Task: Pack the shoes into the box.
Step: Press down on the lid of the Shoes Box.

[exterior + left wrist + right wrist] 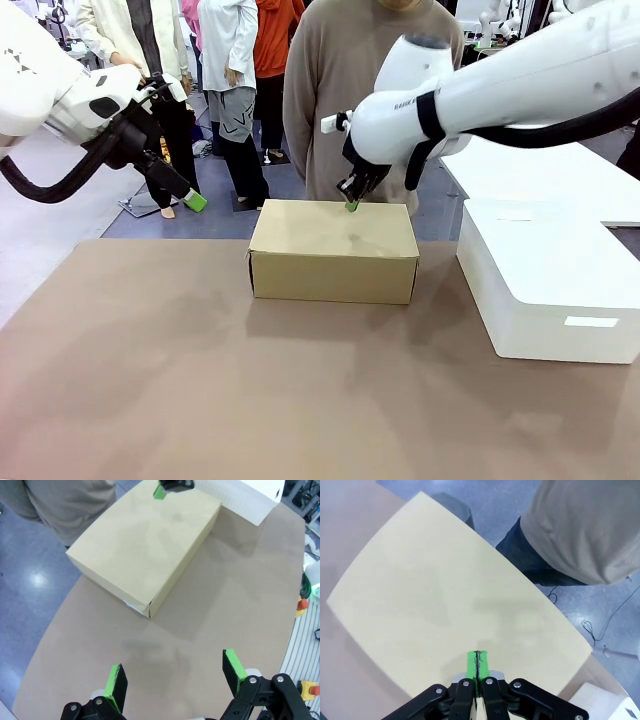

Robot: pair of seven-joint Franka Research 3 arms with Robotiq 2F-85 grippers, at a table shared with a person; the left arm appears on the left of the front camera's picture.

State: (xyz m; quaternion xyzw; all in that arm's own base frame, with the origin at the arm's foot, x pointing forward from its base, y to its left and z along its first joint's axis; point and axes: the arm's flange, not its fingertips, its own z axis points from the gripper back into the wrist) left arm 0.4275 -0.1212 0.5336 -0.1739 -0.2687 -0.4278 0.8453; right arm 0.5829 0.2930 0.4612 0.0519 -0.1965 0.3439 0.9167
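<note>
Table [200,400]: your brown table top is closest to you, bare at the near side.
Box [333,250]: you see it in the middle of the table, lid down flat.
Right gripper [352,205]: your fingers are pressed together, holding nothing, tip just above the lid's far edge.
Left gripper [192,200]: your fingers are spread wide, up in the air, well apart from the box.
White box [550,285]: it sits to the right, near the tan one.
Person [360,90]: stands behind the box.

White box [545,285] on brown table [200,380] (right side), person [350,60] behind.
</note>
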